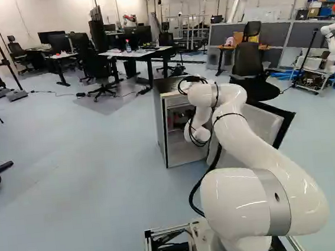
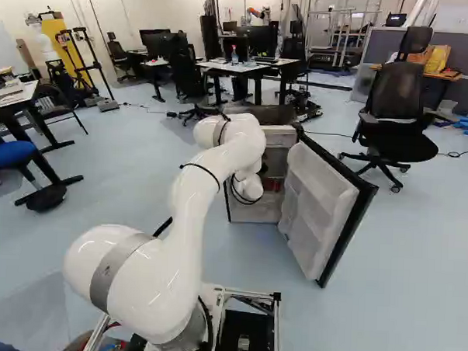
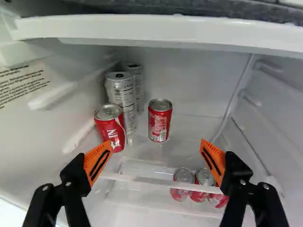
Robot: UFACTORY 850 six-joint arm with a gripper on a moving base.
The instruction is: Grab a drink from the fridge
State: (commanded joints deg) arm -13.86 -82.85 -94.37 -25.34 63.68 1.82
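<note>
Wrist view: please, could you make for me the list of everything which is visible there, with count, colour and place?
Silver cans: 2, silver, one behind the other near the fridge's back wall
Upper red cans: 2, red, one in front of the silver cans, one standing apart
Lower red cans: 3, red, side by side, below the shelf
Shelf: 1, clear with whitish front edge, under the upper cans
Label: 1, black print, on a side wall
Ribs: several, white, on both side walls
Bar: 1, white, across the fridge, above the cans
Gripper: 1, black with orange pads, open, nothing gripped
</note>
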